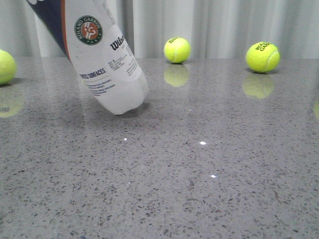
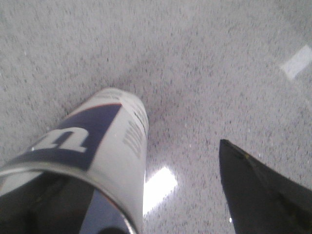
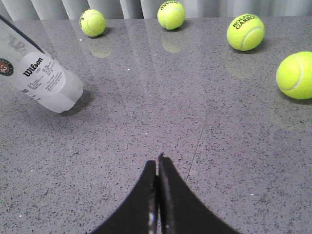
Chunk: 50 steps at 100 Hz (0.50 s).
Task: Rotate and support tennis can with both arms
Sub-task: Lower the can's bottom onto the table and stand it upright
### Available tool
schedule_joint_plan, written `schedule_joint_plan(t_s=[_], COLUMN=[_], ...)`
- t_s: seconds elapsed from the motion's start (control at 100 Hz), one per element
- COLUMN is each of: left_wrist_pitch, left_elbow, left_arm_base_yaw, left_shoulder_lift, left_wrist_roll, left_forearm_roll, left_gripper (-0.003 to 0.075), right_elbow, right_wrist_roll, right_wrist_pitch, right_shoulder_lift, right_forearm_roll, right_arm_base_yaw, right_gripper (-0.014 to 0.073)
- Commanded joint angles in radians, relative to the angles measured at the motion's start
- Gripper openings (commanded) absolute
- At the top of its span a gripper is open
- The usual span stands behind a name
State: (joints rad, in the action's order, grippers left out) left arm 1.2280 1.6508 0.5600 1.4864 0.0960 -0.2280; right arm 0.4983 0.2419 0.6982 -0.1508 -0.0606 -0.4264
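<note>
A grey speckled surface (image 1: 209, 164) is seen in front of pale curtains (image 1: 219, 25), with glare spots across it. Starting at the right tool (image 3: 157, 163): its two black fingers are pressed together, nothing between them, and it hovers over bare surface well apart from the can (image 1: 107, 64). The left tool (image 2: 146, 214) is up at the can's silver-rimmed end; one black finger (image 2: 258, 195) is seen standing clear to one side, the other is lost in the dark by the rim, so whether the can is pinched cannot be told from these pictures.

The can is tilted, its rounded base touching the surface and its upper end leaning toward the left arm's side and out of the front view's top. It is judged to be partway through the rotation: neither lying flat nor upright. The supporting hold from the right arm is not yet there, so the two-arm part of the job is judged to be left to do.

Outward from there, balls are scattered: one (image 1: 177, 50) behind the can near the curtains, one (image 1: 262, 56) further right, one (image 1: 6, 66) at the left edge, and another (image 3: 295, 75) seen only in the right wrist view. A broad stretch between the right tool and the can's base is free for an approach. No surface edge is shown nearby.
</note>
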Motion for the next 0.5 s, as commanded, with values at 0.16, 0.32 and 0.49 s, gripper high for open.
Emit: schedule_joint_plan(t_s=[0.16, 0.32, 0.49], left_wrist_pitch=[-0.059, -0.066, -0.105], left_elbow=[0.138, 0.207, 0.229], left_arm_base_yaw=[0.008, 0.024, 0.075], left_shoulder_lift=[0.065, 0.112, 0.121], left_wrist_roll=[0.003, 0.014, 0.020], left_forearm_roll=[-0.099, -0.119, -0.119], left_gripper=[0.0513, 0.0513, 0.0513], right_elbow=[0.023, 0.023, 0.023], right_wrist_roll=[-0.004, -0.004, -0.004], right_wrist_pitch=[-0.081, -0.081, -0.081], right_shoulder_lift=[-0.012, -0.012, -0.012], right_forearm_roll=[-0.005, -0.005, -0.005], right_arm_base_yaw=[0.005, 0.005, 0.005], right_gripper=[-0.0066, -0.0066, -0.0066])
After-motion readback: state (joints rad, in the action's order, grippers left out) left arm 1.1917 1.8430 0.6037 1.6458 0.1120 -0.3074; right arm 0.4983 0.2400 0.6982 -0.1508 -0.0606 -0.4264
